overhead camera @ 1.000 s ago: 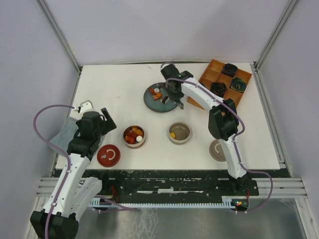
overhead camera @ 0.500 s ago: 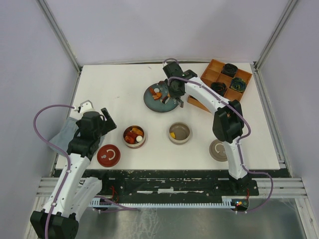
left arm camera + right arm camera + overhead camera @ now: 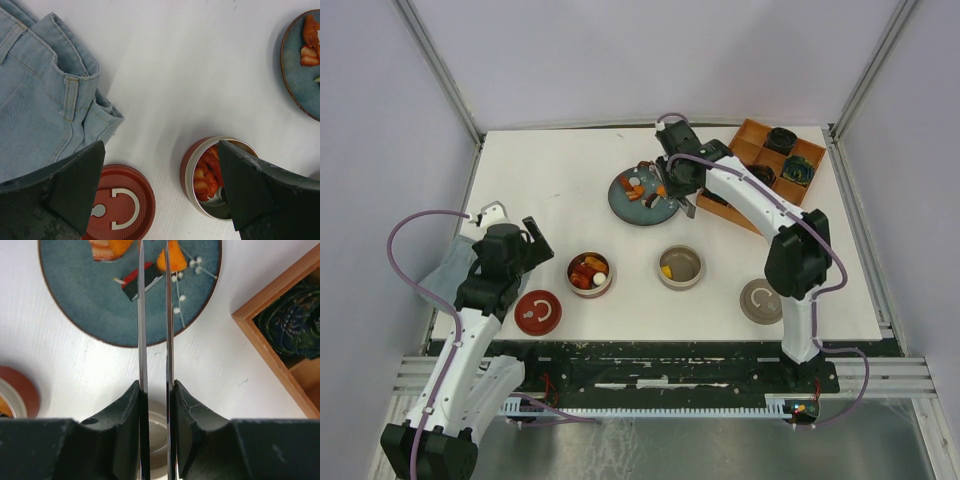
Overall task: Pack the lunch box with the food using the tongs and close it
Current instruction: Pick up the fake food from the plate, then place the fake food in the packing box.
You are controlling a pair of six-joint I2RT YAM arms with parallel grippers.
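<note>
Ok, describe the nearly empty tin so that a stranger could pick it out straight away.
Find the blue plate toward the back of the white table. Just on its near side stands a round grey tin. The red-sided tin to its left is heaped with orange pieces; this one holds a single yellow bit.

The left arm is folded close to its base at the near left, elbow bent and wrist raised. The left gripper points downward with its two fingers spread as wide as they go and nothing between them. The right arm stretches long from its base, far forward and toward the left, and the right gripper tips downward at its end, its fingers drawn in close and clamped on both arms of the tongs.
</note>
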